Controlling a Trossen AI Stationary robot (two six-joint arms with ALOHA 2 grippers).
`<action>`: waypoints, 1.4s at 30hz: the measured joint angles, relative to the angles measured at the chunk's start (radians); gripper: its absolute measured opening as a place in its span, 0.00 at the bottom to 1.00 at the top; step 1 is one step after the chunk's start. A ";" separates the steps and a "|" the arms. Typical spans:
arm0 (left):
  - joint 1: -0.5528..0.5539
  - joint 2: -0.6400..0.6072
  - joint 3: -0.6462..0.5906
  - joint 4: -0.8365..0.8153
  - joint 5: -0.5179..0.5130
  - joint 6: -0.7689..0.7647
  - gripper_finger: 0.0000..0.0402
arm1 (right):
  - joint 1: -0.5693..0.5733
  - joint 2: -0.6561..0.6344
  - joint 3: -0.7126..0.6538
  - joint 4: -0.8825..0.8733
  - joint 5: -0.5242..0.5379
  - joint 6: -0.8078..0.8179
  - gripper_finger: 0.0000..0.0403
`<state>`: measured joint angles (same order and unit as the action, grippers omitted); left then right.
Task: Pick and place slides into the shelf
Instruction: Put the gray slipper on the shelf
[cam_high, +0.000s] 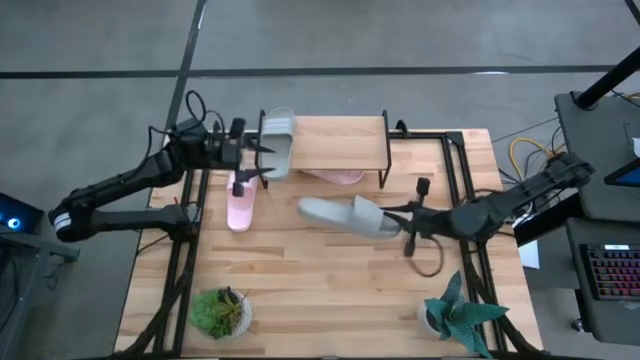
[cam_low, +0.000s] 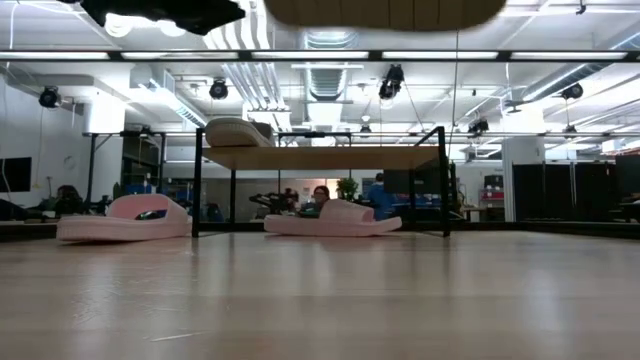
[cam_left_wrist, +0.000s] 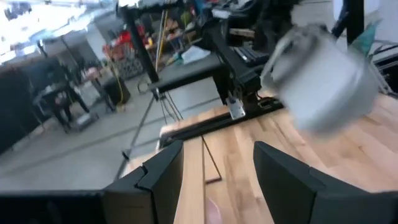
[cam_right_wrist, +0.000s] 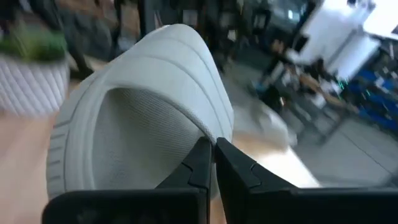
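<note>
The shelf (cam_high: 335, 142) stands at the table's far middle. One grey slide (cam_high: 278, 140) lies on the shelf's left end, sole down on the plank (cam_low: 240, 132). A pink slide (cam_high: 241, 205) rests on the table left of the shelf. Another pink slide (cam_low: 335, 218) lies under the shelf. A second grey slide (cam_high: 348, 215) hangs in the air in front of the shelf, with my right gripper (cam_high: 395, 220) shut on it. My left gripper (cam_high: 260, 165) stands open by the shelf's left end, nothing between its fingers (cam_left_wrist: 161, 177). My right gripper pinches the edge of the grey slide's ribbed strap (cam_right_wrist: 208, 134) between its two fingers. The fingers come about level from the table's right side. The slide is lifted clear of the table and reaches out from the fingers toward the table's left.
Two potted plants stand near the table's front edge, one left (cam_high: 222, 312) and one right (cam_high: 455, 315). A dark cable loop (cam_high: 430, 262) lies below my right arm. Bare wood lies in the table's middle, in front of the shelf.
</note>
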<state>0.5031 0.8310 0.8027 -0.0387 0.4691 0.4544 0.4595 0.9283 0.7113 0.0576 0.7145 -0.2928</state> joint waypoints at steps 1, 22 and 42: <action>-0.005 0.000 -0.016 0.026 0.002 0.012 0.45 | -0.002 -0.014 0.000 0.026 -0.015 -0.016 0.02; -0.086 0.179 -0.129 0.530 0.120 -0.049 0.69 | -0.047 -0.044 0.000 0.088 -0.033 -0.082 0.02; -0.200 0.343 -0.079 0.713 0.119 0.009 0.77 | -0.100 -0.042 0.000 0.079 -0.034 -0.085 0.02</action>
<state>0.3036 1.1736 0.7237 0.6740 0.5880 0.4635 0.3595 0.8860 0.7109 0.1362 0.6804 -0.3782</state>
